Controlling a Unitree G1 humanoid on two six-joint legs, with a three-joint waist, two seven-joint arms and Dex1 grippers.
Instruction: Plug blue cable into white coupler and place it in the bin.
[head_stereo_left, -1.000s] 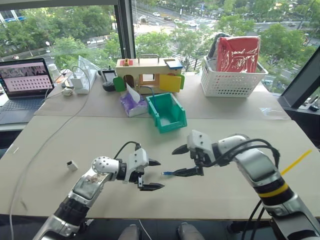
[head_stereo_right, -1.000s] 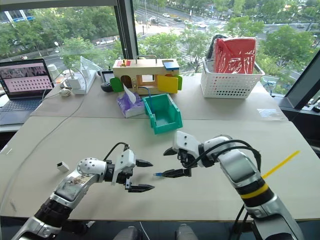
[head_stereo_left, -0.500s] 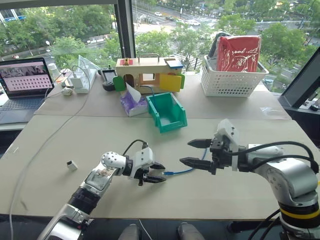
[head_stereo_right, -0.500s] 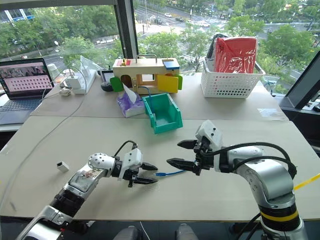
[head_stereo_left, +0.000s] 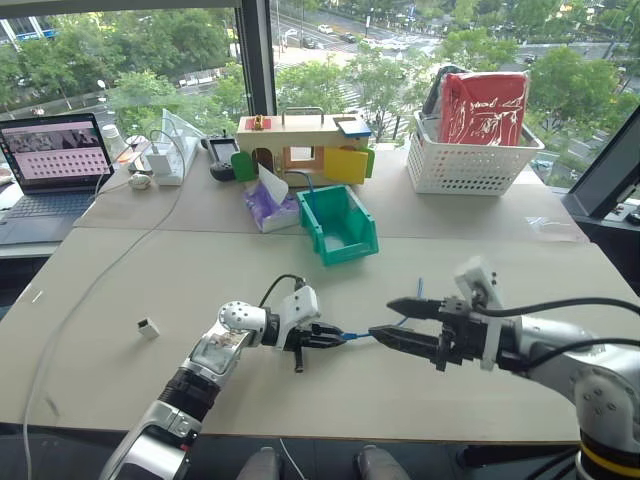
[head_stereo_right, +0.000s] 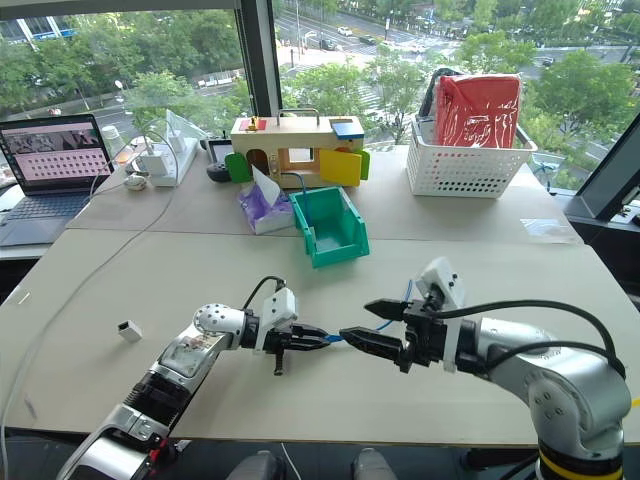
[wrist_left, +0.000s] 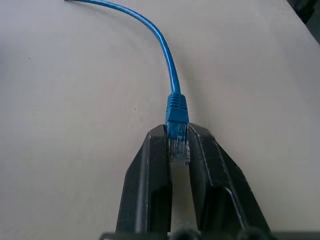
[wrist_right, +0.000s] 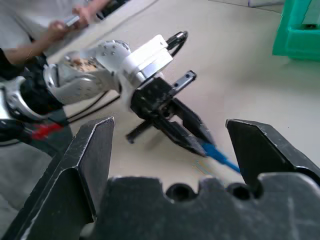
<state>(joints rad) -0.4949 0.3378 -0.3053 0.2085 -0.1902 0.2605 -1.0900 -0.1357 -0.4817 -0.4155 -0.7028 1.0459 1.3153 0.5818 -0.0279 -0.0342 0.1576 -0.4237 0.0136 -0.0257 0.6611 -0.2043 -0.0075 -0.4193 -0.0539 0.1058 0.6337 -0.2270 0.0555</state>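
The left gripper (wrist_left: 177, 145) is clamping the thin light-blue cable's (wrist_left: 165, 55) clear plug, the right gripper (head_stereo_left: 400, 322) is gaping empty at its three o'clock, and the plug is risking twisting off-line before meeting the tiny white plastic coupler (head_stereo_left: 148, 327) at nine o'clock.

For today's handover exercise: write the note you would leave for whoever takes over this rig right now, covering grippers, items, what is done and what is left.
Left gripper: shut on the cable plug.
Right gripper: open, empty, facing the left one.
Coupler: on the table, far left, untouched.
Bin: mid-table, another blue cable visible inside.
Done: cable picked up by one end.
Left: fetch coupler, plug in cable, place it in bin.
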